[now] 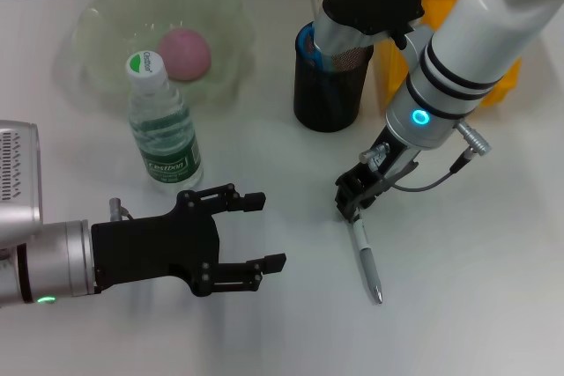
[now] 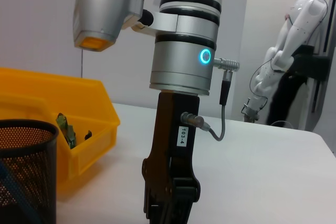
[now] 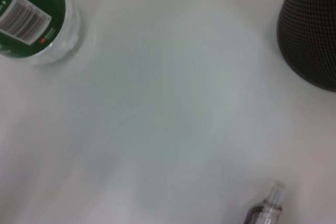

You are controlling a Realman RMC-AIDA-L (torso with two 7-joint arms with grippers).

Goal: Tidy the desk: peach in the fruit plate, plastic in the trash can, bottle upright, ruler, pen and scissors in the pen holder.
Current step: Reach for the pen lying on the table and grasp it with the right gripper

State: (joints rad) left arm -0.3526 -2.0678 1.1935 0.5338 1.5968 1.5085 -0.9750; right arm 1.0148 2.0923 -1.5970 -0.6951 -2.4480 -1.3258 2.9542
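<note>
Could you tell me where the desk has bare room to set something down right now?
Bare desk lies right of the pen, and along the near edge beyond the left gripper. It is crowded between bottle, fruit plate and pen holder.

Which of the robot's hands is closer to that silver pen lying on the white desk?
The right hand: it is right at the top end of the silver pen. The left hand hangs open off to the pen's left, clearly apart.
</note>
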